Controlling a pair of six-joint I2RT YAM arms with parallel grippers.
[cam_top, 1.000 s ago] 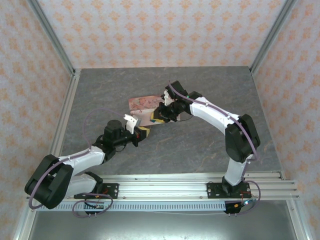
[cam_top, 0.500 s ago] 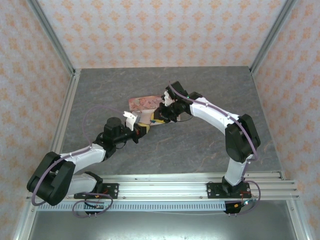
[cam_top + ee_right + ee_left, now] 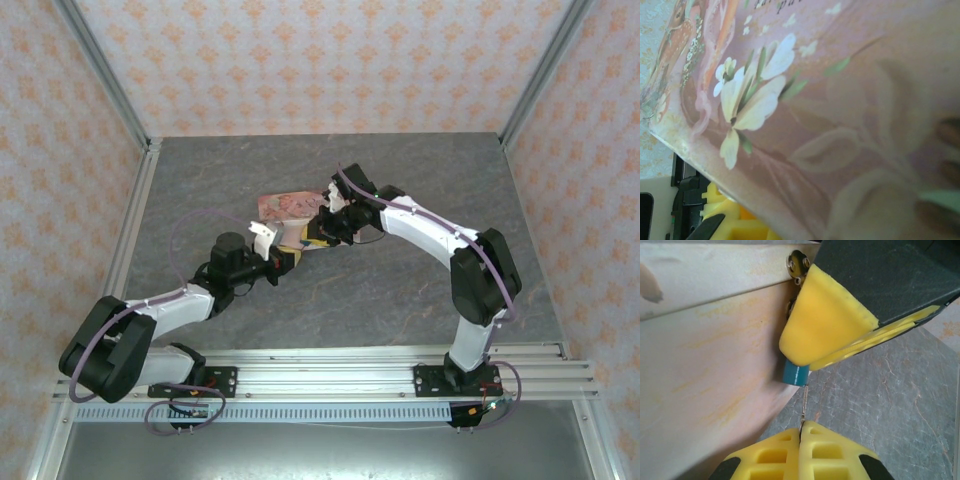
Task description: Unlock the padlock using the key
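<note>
Two arm bases sit on the metal rail (image 3: 330, 375) along the bottom of the overhead frame, and both arms reach up toward the middle of the grey stone-patterned table (image 3: 420, 300). Coming in from the lower left, the left gripper (image 3: 288, 258) meets the right gripper (image 3: 318, 234), which bends in from the right, just left of centre. In the left wrist view, the left gripper's yellow pads (image 3: 782, 440) at the bottom edge are pressed together, clenched on the key (image 3: 803, 407), a thin silvery sliver standing up out of the seam between them. The key's tip reaches the underside of the padlock (image 3: 794, 375), a small teal block in the middle of that frame; whether it sits inside the keyhole cannot be told. Above it, the right gripper's yellow fingers (image 3: 820, 325) are nearly closed and grasp the padlock, covering all but its lower end. The padlock hangs against the side of the pink tin (image 3: 705, 370), which takes up the left half of that view, with a small metal hasp (image 3: 799, 265) near the top. The right wrist view looks closely onto the tin's lid, printed with a white flower (image 3: 747, 95). Beyond the tin, at the top of the overhead frame, stand orange-patterned walls (image 3: 300, 60).
</note>
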